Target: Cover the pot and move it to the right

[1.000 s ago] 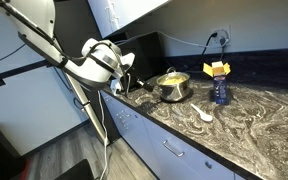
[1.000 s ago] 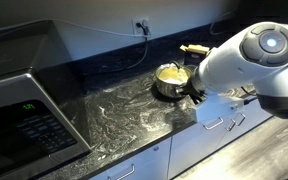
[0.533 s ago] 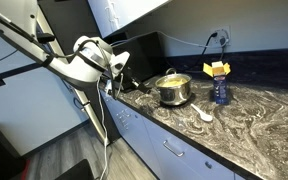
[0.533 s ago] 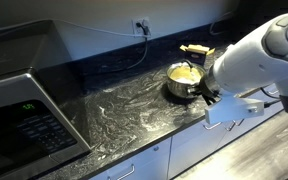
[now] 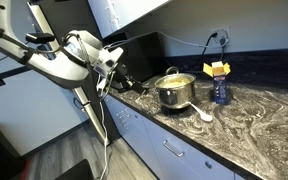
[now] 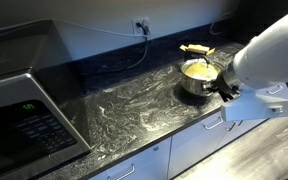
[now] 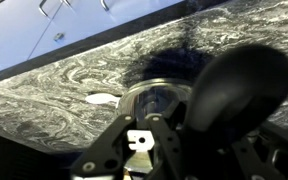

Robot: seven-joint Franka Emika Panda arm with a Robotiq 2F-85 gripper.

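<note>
A white spoon (image 5: 206, 114) is seen nearest on the marbled counter (image 5: 254, 125). Behind it is the pot (image 5: 174, 91); whether its yellowish top is lid or contents cannot be told. The closed gripper (image 6: 224, 89) is seen at the pot's side. A blue box (image 5: 220, 93) is set nearby.

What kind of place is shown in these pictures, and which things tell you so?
Most likely a home kitchen. A steel pot is held just above a dark marbled countertop, a microwave sits at one end of it, and pale cabinets with drawers run below.
</note>
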